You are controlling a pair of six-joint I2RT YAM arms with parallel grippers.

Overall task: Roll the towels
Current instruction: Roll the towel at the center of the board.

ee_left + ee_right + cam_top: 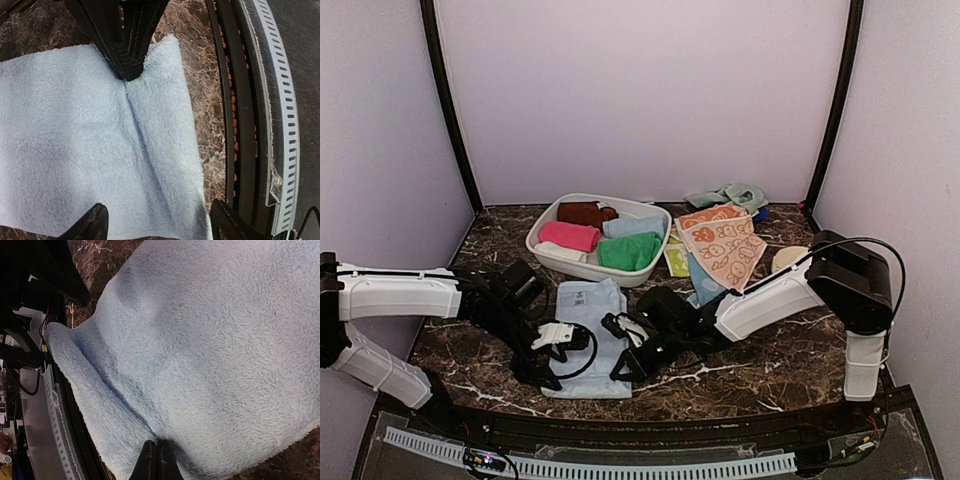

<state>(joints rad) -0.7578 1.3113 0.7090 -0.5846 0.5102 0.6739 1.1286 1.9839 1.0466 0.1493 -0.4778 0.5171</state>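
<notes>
Two claws at the near end of a pale blue towel

The pale blue towel (585, 320) lies spread flat on the marble tabletop (760, 360), just in front of the arm bases and between the two arms. The right claw (156, 450) is pinched tight on the towel's fabric close to its near edge, and a raised crease runs through the pile from that grip. The left claw (159, 207) is spread wide and holds nothing, one finger over the cloth and the other past its edge, over bare marble. Behind the towel sits a white basin (545, 250) holding a green roll (628, 252), a pink roll (570, 236) and a brown roll (582, 212). Just right of the basin is a peach printed towel (725, 245), with a round tan disc (787, 258) beyond it.
</notes>
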